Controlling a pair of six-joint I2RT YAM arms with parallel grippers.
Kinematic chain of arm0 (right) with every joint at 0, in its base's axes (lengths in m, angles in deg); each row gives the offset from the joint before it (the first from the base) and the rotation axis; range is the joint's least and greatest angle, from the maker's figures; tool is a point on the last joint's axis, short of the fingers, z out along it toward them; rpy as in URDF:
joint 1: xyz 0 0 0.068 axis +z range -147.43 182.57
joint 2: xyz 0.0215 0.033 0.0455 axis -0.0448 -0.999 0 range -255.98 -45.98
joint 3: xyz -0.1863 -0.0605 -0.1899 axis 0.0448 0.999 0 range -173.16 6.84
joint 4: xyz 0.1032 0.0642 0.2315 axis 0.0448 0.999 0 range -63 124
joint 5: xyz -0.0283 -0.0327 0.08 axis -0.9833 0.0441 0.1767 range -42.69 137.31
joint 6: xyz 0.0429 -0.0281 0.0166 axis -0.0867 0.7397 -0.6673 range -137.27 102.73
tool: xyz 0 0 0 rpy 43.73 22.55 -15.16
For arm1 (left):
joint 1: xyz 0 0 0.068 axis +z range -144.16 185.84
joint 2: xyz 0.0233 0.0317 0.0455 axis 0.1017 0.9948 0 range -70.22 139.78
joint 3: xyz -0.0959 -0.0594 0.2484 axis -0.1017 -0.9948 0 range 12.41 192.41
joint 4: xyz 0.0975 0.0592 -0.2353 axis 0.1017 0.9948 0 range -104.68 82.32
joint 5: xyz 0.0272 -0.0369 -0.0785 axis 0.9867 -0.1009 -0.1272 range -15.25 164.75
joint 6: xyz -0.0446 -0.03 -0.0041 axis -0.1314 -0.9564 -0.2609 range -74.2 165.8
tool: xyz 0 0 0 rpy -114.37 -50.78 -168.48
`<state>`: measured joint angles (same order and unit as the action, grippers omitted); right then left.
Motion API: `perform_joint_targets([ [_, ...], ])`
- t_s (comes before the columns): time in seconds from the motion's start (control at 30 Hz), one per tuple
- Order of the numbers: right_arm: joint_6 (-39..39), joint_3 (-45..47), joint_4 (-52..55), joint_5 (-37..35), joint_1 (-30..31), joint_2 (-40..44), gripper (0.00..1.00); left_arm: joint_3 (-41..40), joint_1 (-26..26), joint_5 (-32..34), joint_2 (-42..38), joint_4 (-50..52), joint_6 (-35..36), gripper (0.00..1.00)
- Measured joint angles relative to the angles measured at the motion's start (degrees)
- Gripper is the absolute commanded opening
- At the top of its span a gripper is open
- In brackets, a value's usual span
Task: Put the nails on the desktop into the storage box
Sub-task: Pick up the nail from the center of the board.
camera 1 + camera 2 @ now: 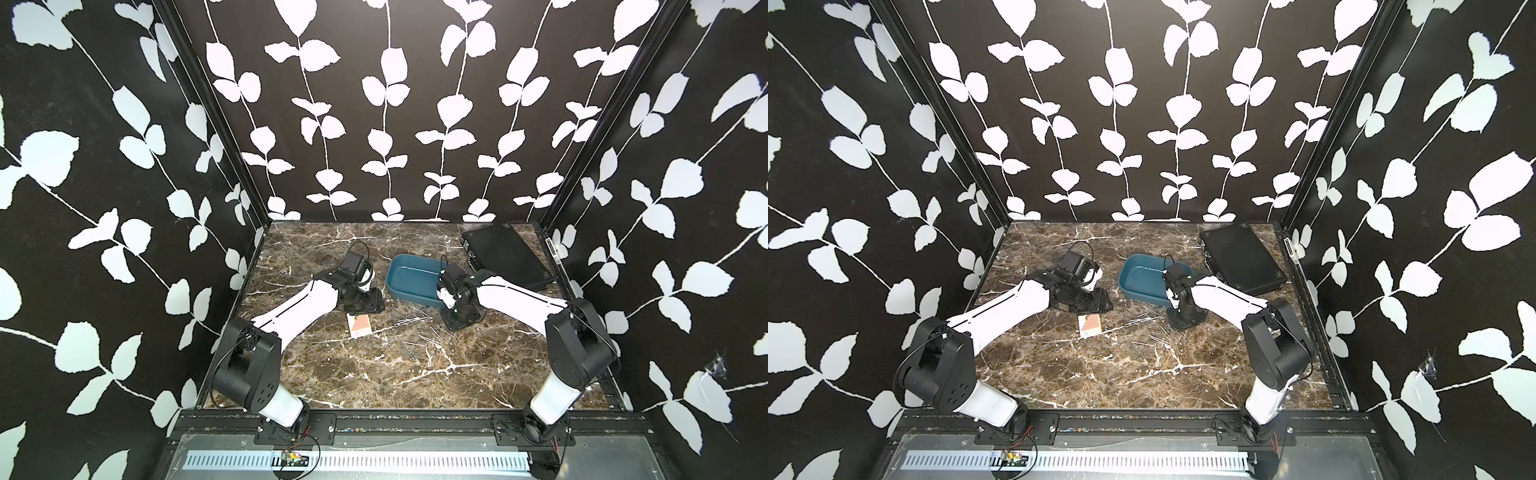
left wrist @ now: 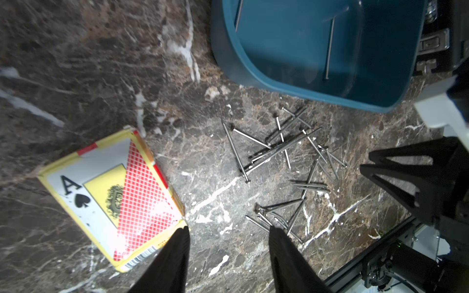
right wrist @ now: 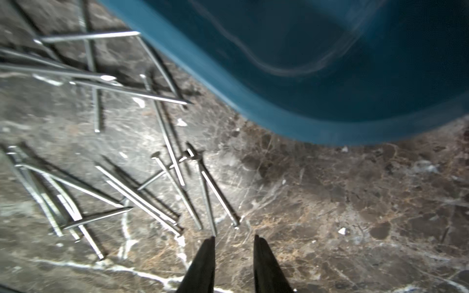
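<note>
Right wrist view: the right jaws hang low over the tabletop (image 3: 355,203), parted by a narrow gap and gripping nothing, with the tip of one nail lying just off one of them. Most of the nails (image 3: 167,157) lie crossed and overlapping on the marble, just beside the near wall of the storage box (image 3: 330,129). The left wrist view shows only two nails (image 2: 329,48) inside the box (the rest of its floor that can be seen is bare), so the job looks to be in its early stage. The left jaws, about half open and empty, hover between the scatter and a playing-card pack (image 2: 114,197). A black case (image 1: 507,253) lies beyond the box in both top views. Judging by its pose, the right arm is lining up a pick. That would call for straddling one shaft crosswise, bringing the tips down to the hard surface and closing fully, since the nails are thin, flat-lying and tangled.
</note>
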<state>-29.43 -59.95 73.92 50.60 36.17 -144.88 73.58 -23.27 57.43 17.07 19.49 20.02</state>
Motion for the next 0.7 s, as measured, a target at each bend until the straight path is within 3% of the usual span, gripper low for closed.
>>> perform_joint_targets([
  [0.7,2.51,2.27,-4.09,0.39,1.03,-3.17,0.27,-0.7,-0.46,-0.04,-0.26,-0.24,-0.63,0.54],
])
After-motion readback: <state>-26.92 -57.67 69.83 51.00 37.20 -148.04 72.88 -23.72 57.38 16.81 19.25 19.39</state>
